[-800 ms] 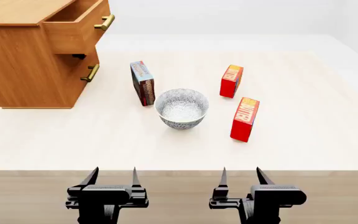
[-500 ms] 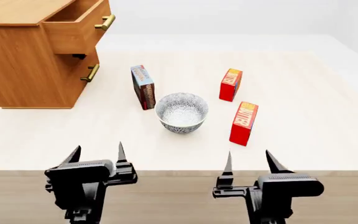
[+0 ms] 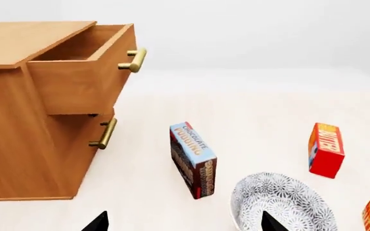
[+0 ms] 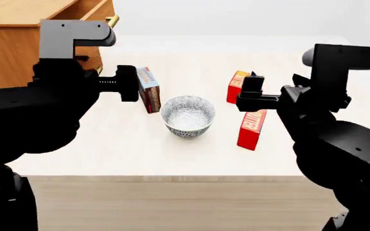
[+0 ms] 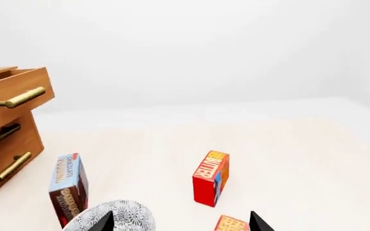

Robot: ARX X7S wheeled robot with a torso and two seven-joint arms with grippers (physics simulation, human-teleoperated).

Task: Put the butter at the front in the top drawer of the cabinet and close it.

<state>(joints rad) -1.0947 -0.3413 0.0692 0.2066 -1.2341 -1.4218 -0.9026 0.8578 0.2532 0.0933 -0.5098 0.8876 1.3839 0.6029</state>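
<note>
The butter [image 4: 252, 129] stands upright on the pale surface [image 4: 108, 144], nearest the robot, just right of the patterned bowl [image 4: 188, 115], with the second butter carton [image 4: 236, 86] behind it and the chocolate pudding box [image 4: 148, 89] left of the bowl. The cabinet [image 3: 18, 139] sits at the far left with the top drawer [image 3: 85, 72] pulled out. Both arms are raised over the surface — the left end effector [image 3: 181, 225] and the right end effector [image 5: 179, 222] each show fingertips spread wide, holding nothing.
</note>
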